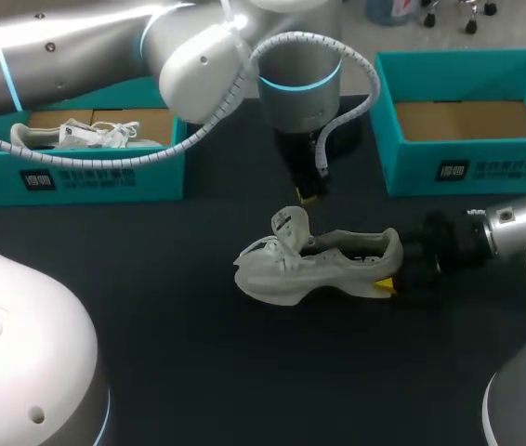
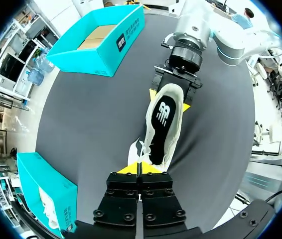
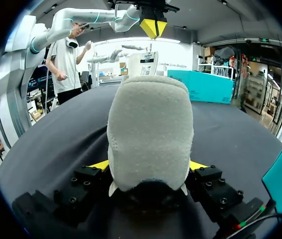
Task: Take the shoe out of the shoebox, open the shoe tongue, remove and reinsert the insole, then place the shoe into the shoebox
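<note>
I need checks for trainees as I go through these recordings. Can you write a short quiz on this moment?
1. True or false: the right box is empty.
2. What grips the heel of the shoe? A) the right gripper B) a person's hand C) nothing
3. Fill in: the left gripper, just above the tongue, is ____ (open or shut).
Key: 1 true; 2 A; 3 shut.
</note>
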Controlling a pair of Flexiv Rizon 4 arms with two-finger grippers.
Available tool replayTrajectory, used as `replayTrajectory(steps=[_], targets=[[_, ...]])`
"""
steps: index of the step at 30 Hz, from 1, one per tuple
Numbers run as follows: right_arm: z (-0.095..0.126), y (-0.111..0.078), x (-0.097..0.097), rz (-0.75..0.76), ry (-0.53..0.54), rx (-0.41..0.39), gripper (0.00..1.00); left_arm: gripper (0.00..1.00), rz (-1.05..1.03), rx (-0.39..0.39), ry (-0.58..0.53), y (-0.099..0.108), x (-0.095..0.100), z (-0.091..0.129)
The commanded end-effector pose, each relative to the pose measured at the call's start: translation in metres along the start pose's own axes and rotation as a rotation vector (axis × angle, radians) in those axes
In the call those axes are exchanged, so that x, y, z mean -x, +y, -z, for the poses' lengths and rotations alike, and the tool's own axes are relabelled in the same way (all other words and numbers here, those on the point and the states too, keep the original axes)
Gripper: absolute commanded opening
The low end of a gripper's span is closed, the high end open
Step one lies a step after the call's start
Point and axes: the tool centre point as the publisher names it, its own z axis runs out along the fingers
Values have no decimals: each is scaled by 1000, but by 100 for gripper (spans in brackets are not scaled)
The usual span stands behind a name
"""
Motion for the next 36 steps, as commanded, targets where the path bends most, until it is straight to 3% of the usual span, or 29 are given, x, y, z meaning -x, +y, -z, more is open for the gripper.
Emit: replayTrajectory(steps=[1,6,13,19,36], targets=[[-4,-3,1,0,-1,-2,0,0,-39,-48,42,-3,-1,-5],[-4,-3,1,0,-1,-2,0,0,-150,-131,125,-23,-7,-22],[-4,-3,1,0,-1,-2,0,0,-255,-94,186,-45,-18,-53],[-4,-3,1,0,-1,-2,0,0,-299,-66,227,-52,-29,-70],[-4,-3,1,0,-1,-2,0,0,-335,-55,236,-56,-37,-73]])
